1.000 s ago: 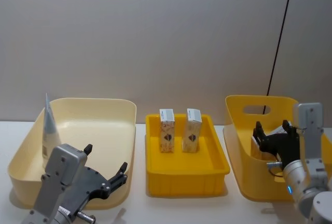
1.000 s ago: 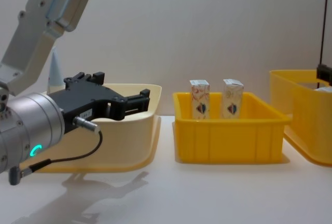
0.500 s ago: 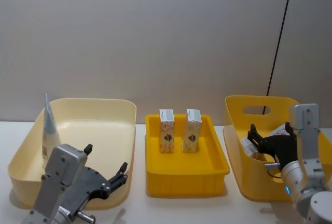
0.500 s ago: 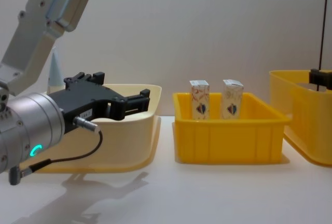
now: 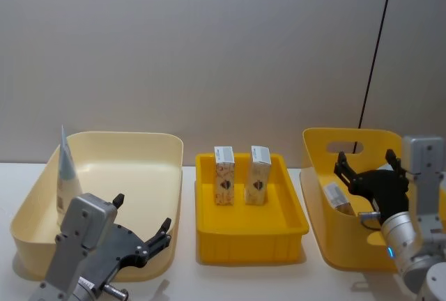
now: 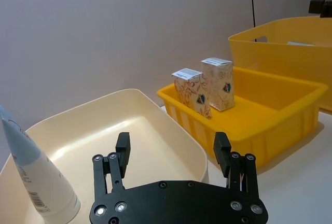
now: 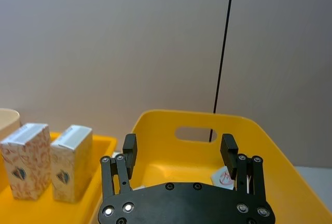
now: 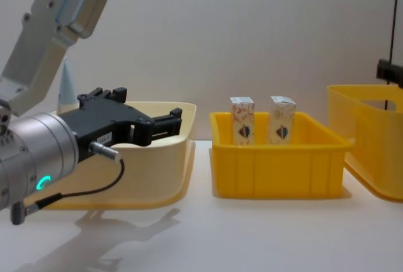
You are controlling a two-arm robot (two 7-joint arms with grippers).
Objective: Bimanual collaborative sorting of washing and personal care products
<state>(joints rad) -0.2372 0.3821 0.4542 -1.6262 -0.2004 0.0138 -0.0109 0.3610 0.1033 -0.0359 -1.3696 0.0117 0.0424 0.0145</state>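
1. Your left end effector [image 5: 143, 240] hangs spread and empty at the cream plastic bin's [image 5: 150, 144] front rim.
2. Your right end effector [image 5: 367, 168], spread, hovers over the tall yellow bin [image 5: 317, 196].
3. You see the pale blue-and-white squeeze tube [image 5: 66, 175] upright in the cream bin.
4. You see two cream marbled cartons [image 5: 240, 175] upright in the low yellow tray [image 5: 251, 245].

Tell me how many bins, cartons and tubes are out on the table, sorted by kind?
Bins: 3 (cream bin, yellow tray, tall yellow bin)
Cartons: 2 (left carton, right carton)
Tubes: 1 (upright tube)
Total: 6

2 upright marbled cartons [image 5: 240, 174], 1 standing tube [image 5: 65, 178]
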